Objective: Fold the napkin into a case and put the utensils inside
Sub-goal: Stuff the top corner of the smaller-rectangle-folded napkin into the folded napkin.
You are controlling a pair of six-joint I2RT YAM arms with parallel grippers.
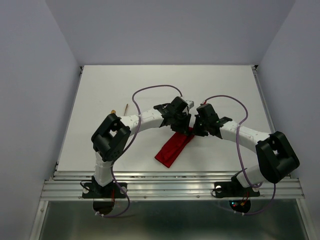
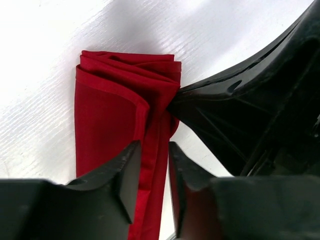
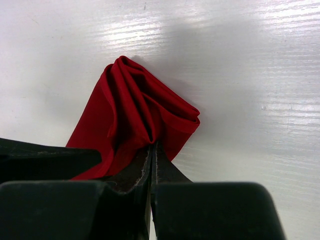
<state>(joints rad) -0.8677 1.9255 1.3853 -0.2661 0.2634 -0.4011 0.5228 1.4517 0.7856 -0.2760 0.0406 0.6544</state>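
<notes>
**Top view.** The red napkin lies folded into a narrow strip on the white table. It runs on a slant from its near end, toward the arm bases, up to a far end hidden under the two grippers. Both arms bend inward and meet over that far end. The left gripper is on the napkin's left side and the right gripper on its right, the two almost touching. The utensils lie well apart from the napkin, off to its far left. They are two slim pieces close together, too small here to tell knife from fork. From this height I cannot tell either claw's state.

**Left wrist view.** The napkin's end shows as a stack of soft folds, and one long folded edge runs down between the left gripper's fingers. The jaws stand apart, one on each side of that fold, with the cloth loose between them. The right gripper's black body reaches in from the napkin's right, and its tip meets the cloth at the edge of the folds.

**Right wrist view.** The right gripper's fingers are pressed together with no gap, pinching the napkin between them. Beyond the pinch, the cloth bunches into tented folds that rise off the table.
</notes>
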